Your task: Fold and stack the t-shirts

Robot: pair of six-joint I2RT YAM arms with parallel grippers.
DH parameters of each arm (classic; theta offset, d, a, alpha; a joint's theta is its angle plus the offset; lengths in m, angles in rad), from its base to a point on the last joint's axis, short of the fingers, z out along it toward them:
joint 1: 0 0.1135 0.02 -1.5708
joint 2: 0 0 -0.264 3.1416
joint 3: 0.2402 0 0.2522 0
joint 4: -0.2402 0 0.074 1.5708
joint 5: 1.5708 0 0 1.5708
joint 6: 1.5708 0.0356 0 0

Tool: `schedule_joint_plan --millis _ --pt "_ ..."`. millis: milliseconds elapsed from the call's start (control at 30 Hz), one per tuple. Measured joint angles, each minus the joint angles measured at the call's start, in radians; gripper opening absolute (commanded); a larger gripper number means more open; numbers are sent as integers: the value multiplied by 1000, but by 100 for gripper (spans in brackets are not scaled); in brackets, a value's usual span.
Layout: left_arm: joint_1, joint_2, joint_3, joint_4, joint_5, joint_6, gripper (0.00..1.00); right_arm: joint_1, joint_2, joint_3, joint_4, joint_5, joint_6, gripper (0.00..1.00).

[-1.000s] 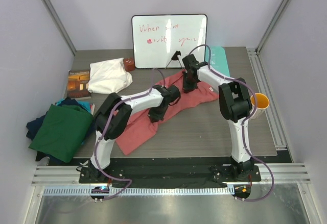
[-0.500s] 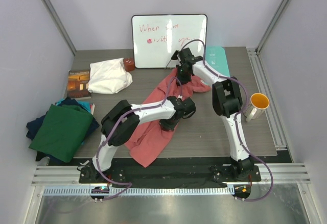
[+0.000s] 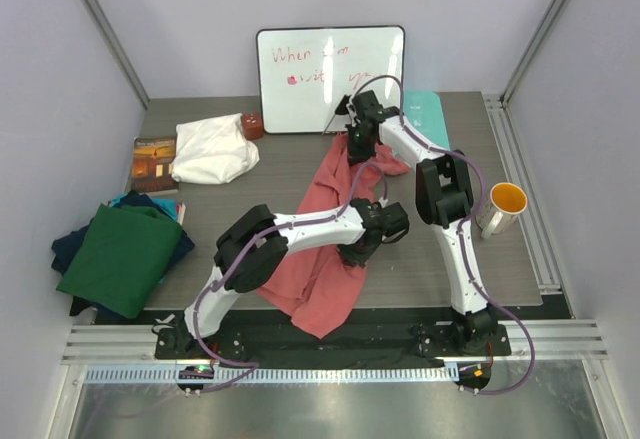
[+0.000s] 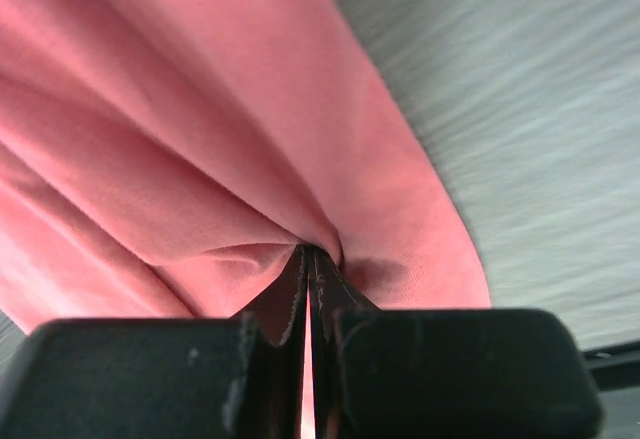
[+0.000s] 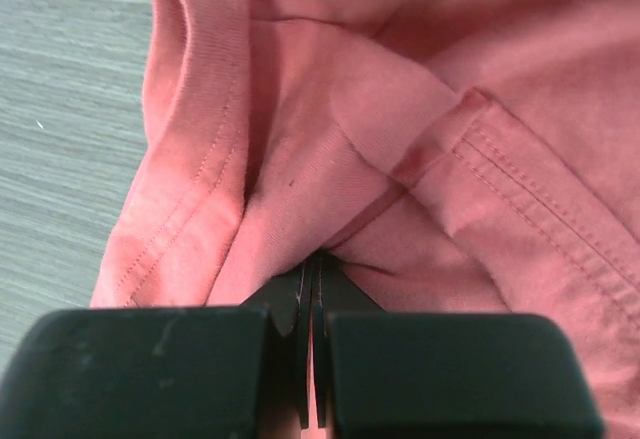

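Left hand (image 4: 308,259) pressed together, pinching a fold of the salmon-pink t-shirt (image 4: 200,139); cloth bunches out from the tips toward upper left of the wrist frame. Right hand (image 5: 312,264) also pressed together, pinching the same shirt beside a stitched hem. Top view: shirt runs as a long wrinkled band between both hands, frame centre, lower end reaching the near edge of the desk (image 3: 440,259). Dark green t-shirt (image 3: 120,259) lies on navy ones (image 3: 68,249), left edge, well apart.

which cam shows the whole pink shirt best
Top external: pink shirt nearly whole, strung between left gripper and right gripper. Wrist views show only pinched fabric close up, the right one a stitched hem.
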Motion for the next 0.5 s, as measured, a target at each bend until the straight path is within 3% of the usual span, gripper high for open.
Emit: schedule_joint_plan --millis 267,400,467,500 --pt "-44 70 129 -5 71 0 0 -25 -63 -103 18 -7 -32 10" --pt "-73 87 163 0 92 0 1 -43 -101 -160 17 -2 -40 20" --pt "-84 90 169 -1 92 -2 7 -53 -123 -192 13 5 -43 23" --pt "-89 90 171 -5 88 -4 17 -59 -134 -206 10 8 -45 25"
